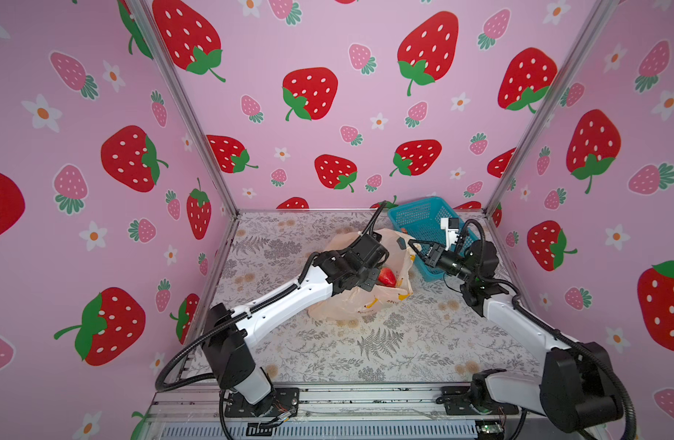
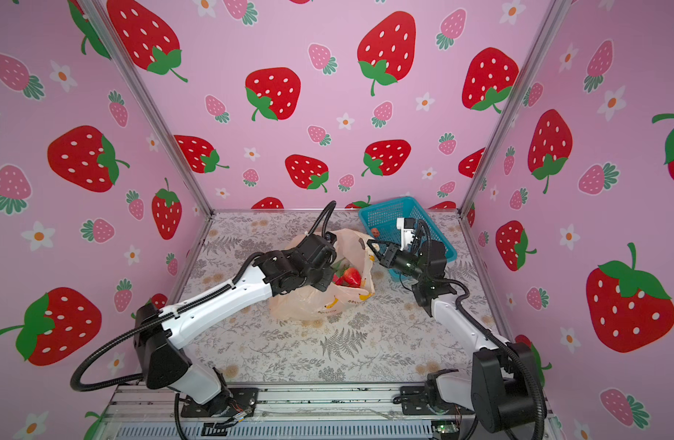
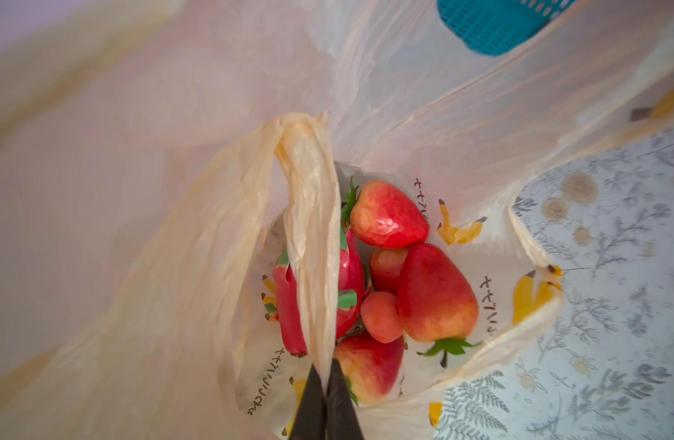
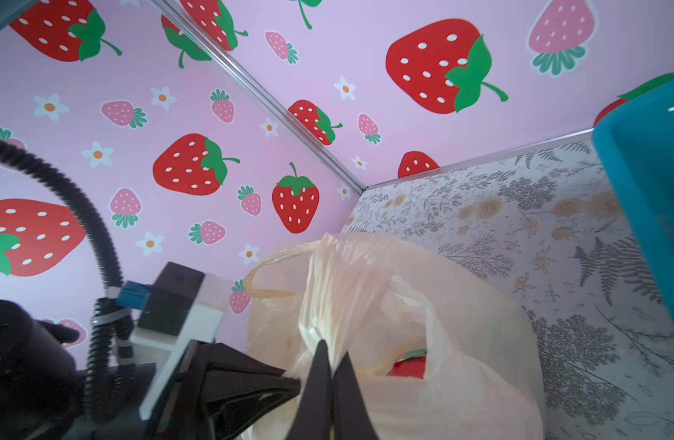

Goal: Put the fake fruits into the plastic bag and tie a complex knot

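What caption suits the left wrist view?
Left gripper shut on a handle of the thin translucent peach plastic bag, glossy red fake strawberries inside.

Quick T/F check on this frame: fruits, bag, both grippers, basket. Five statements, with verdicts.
1. Several fake fruits lie inside the plastic bag. True.
2. The left gripper hangs open over the bag. False: it is shut on a strip of the bag's plastic.
3. The right gripper is shut on bag plastic. True.
4. The bag is knotted shut. False: its mouth is open and the fruits show through it.
5. The blue basket stands at the front left. False: it stands at the back right of the table, beside the bag.
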